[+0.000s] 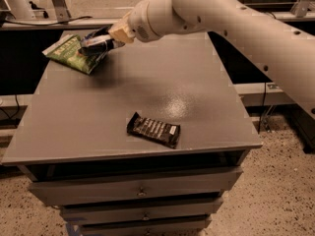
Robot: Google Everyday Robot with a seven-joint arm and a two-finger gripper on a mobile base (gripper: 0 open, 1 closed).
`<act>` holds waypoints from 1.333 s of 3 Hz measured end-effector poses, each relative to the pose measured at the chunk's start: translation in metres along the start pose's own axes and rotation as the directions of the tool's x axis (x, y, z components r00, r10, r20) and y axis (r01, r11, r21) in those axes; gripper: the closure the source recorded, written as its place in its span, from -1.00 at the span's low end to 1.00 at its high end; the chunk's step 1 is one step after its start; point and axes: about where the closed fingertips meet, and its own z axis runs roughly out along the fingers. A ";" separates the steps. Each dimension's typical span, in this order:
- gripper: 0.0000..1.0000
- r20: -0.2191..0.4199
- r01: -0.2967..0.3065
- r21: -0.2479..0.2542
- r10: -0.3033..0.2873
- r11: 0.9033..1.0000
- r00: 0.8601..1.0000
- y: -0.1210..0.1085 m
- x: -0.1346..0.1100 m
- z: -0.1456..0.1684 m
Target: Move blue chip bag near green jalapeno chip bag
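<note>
The green jalapeno chip bag lies flat at the far left corner of the grey table. My gripper is shut on the blue chip bag, a dark navy bag held in the air just above the green bag's right edge. The white arm reaches in from the upper right. The gripper hides part of the blue bag.
A black candy bar wrapper lies near the table's front edge, right of centre. The table has drawers below its front. Metal frames and cables stand behind the table.
</note>
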 end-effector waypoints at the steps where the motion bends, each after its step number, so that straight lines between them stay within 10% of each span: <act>1: 0.66 -0.006 0.024 -0.020 -0.025 0.999 1.000 0.012 -0.001 0.013; 4: 1.00 -0.123 0.047 0.086 -0.036 0.995 0.992 -0.037 0.073 -0.003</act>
